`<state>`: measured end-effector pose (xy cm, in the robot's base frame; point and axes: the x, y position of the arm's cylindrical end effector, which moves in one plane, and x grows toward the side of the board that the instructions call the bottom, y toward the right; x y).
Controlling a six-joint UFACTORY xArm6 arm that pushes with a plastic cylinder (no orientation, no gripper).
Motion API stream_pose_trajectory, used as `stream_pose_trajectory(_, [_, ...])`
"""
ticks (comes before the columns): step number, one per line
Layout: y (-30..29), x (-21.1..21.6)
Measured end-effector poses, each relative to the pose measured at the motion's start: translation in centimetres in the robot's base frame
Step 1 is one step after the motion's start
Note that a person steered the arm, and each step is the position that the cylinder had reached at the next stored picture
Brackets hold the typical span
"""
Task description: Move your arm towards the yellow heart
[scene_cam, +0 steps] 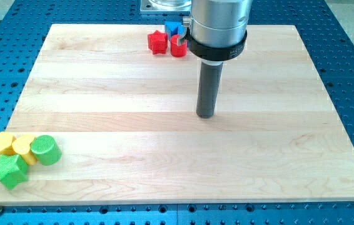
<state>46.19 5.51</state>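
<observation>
Nearest the view's bottom, way over at the left, a green star (8, 170) sits by the board's edge. Touching it at about 1 o'clock is the yellow heart (23, 147), with a yellow hexagon (2, 143) at its 9 and a green cylinder (45, 150) at its 3. My tip (206, 115) sits mid-board, well apart from them, touching no block; it's a plain rod, nothing that spreads or pinches. Farthest, around 11 o'clock from my tip: a red star (157, 42), a red block (178, 47), maybe crescent-shaped, and a blue block (175, 27), half hidden.
</observation>
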Motion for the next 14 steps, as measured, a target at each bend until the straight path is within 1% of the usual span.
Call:
stream_pose_trajectory(2, [0.0, -0.2])
stream_pose_trajectory(5, [0.0, 1.8])
stream_pose_trajectory(7, [-1.9, 1.2])
stream_pose_trajectory(14, [-0.3, 1.6])
